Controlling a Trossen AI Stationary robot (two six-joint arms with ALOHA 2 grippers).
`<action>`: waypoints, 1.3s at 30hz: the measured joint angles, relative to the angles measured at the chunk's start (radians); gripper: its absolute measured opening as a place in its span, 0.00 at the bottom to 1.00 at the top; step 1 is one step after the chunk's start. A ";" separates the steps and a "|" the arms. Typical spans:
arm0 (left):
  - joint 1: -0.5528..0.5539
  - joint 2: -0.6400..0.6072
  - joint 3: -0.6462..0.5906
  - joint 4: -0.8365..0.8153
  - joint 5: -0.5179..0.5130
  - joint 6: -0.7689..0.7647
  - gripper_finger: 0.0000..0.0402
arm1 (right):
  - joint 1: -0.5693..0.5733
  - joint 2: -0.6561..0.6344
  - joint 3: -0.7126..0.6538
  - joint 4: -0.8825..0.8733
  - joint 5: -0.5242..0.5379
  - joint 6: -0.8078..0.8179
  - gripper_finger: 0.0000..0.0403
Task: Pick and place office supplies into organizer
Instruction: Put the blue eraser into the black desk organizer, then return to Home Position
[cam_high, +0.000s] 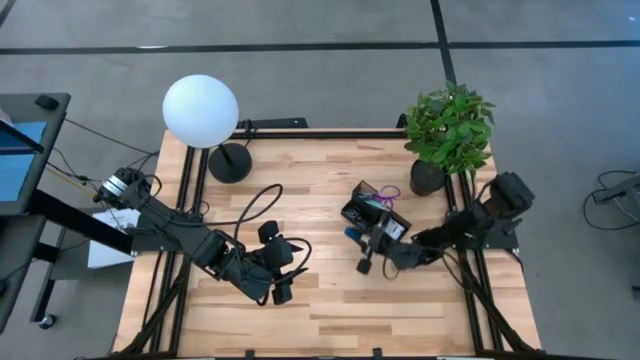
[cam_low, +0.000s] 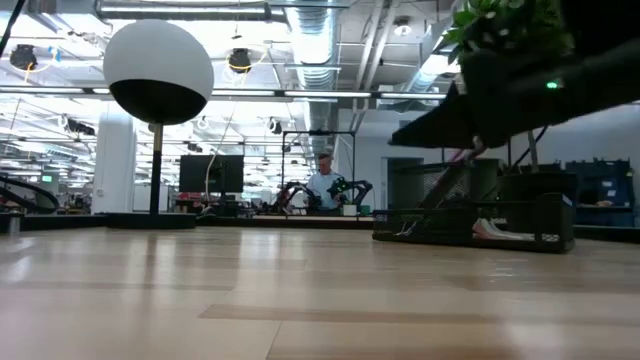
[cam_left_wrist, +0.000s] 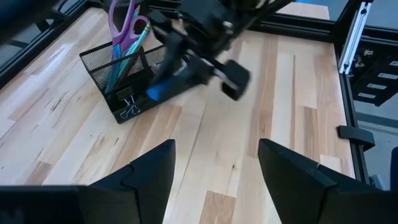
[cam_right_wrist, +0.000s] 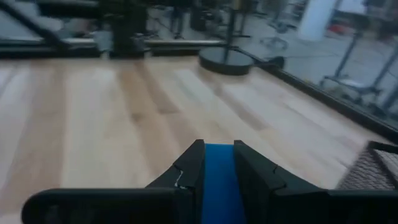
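Blue block (cam_right_wrist: 219, 180) sits pinched between the right tool (cam_right_wrist: 217, 163)'s fingers, beside the organizer (cam_left_wrist: 118, 74); small, light, stiff, likely slippery: flat-side grip suits. Left tool (cam_left_wrist: 214, 163) gapes wide, empty.

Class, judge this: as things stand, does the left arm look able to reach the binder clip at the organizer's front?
Probably yes. The left pincer stands open over bare table, facing the binder clip on the organizer; only the right pincer, holding a blue block, hangs nearby.
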 joint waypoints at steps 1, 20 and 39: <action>0.000 0.000 0.000 0.001 0.000 0.000 0.56 | -0.021 -0.010 -0.003 -0.012 -0.001 0.018 0.16; 0.000 0.000 0.000 0.009 -0.003 0.010 0.56 | -0.184 0.137 0.036 -0.139 0.171 0.105 0.18; 0.000 0.000 0.000 0.009 -0.003 0.019 0.56 | -0.179 0.167 0.112 -0.189 0.238 0.089 0.48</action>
